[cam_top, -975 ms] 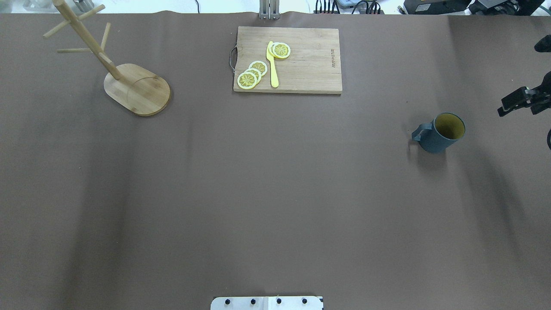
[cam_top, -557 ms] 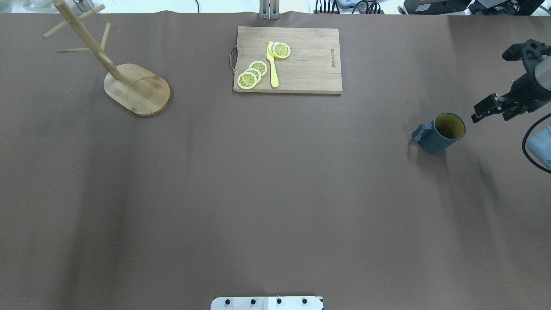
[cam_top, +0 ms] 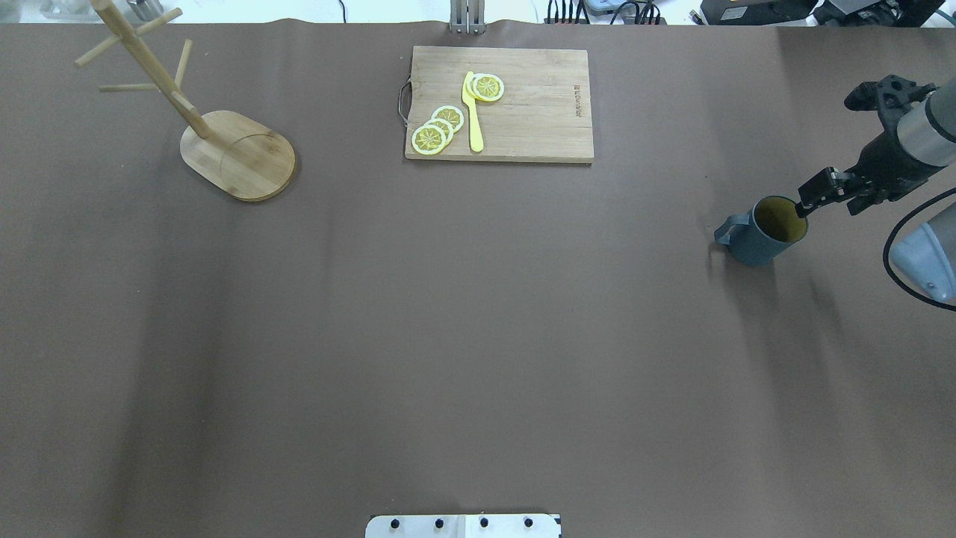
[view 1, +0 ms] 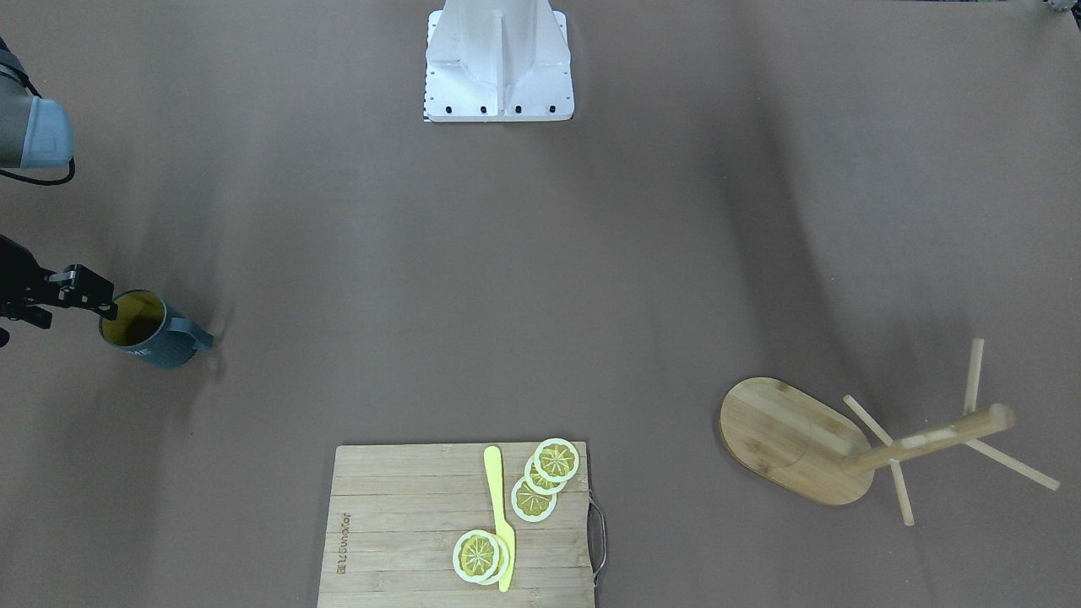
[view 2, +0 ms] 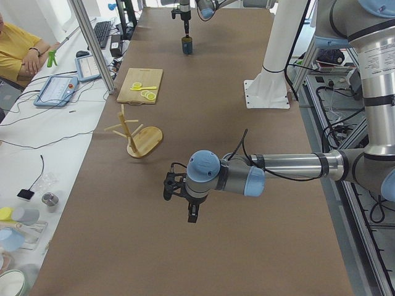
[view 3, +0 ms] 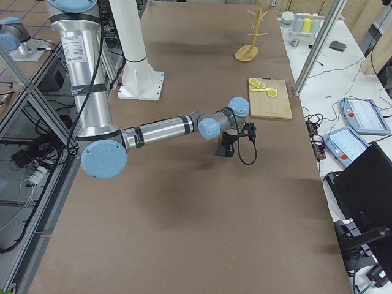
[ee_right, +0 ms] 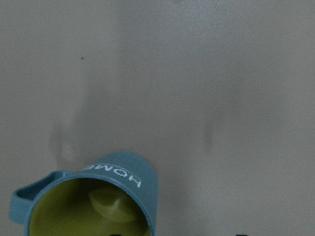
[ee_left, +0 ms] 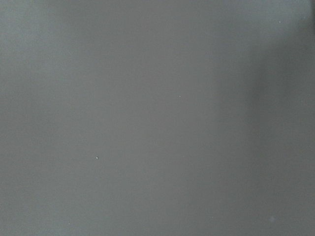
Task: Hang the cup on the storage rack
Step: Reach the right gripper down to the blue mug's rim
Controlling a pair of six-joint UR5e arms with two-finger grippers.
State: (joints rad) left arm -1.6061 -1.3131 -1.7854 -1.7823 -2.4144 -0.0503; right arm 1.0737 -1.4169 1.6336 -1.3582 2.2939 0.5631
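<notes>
The cup (cam_top: 762,237) stands upright on the table at the right, yellow inside, handle pointing left; it also shows in the front view (view 1: 150,342) and the right wrist view (ee_right: 98,196). My right gripper (cam_top: 808,202) is open and hangs over the cup's rim on the side away from the handle, holding nothing. The storage rack (cam_top: 239,153) stands at the far left, its pegs bare (view 1: 790,439). My left gripper (view 2: 192,214) shows only in the exterior left view, low over bare table near the robot's side; I cannot tell whether it is open or shut.
A cutting board (cam_top: 523,112) with lemon slices (cam_top: 437,128) and a yellow knife (cam_top: 472,112) lies at the far middle. The robot's base plate (cam_top: 463,525) is at the near edge. An operator (view 2: 18,52) sits beyond the table's far side.
My right gripper has come in from the table's right edge, moving left to the cup's rim. The cup and rack have not moved.
</notes>
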